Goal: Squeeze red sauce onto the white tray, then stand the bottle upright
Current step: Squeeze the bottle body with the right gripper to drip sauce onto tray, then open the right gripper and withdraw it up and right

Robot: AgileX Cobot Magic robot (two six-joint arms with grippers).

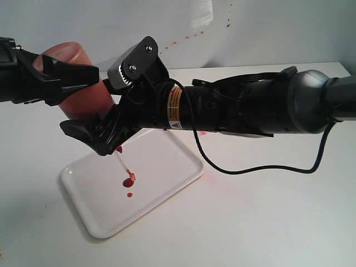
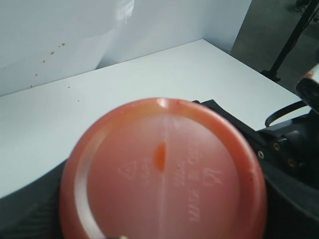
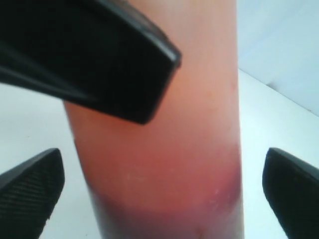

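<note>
The flat white plastic tray with rounded corners (image 1: 161,167) lies closest, on the white table (image 1: 267,222). On it sits a small shiny blob of dark red sauce (image 1: 128,182), with a tinier drop just beside it. So the squeezing part looks done, or very close to done.

Just above the blob hangs the clear nozzle (image 1: 121,163) of the see-through orange-red plastic squeeze bottle (image 1: 69,54). The bottle is up in the air, tipped over, with its nozzle pointing down at the tray. It does not rest on anything.

The right gripper (image 3: 160,169) sits around the darker red end of the bottle. Its two black fingers (image 3: 30,184) stand wide apart, with a gap on each side, so it is not pressing the bottle.

A little further back, the left gripper (image 1: 78,78) holds the bottle tight near its flat bottom end. It alone carries the bottle.

The second part is not done yet. I think the bottle has to be turned the right way up, set down on its flat bottom, and let go. A last drip may fall on the way.

At the very back, tiny red specks (image 1: 186,38) dot the white wall.
</note>
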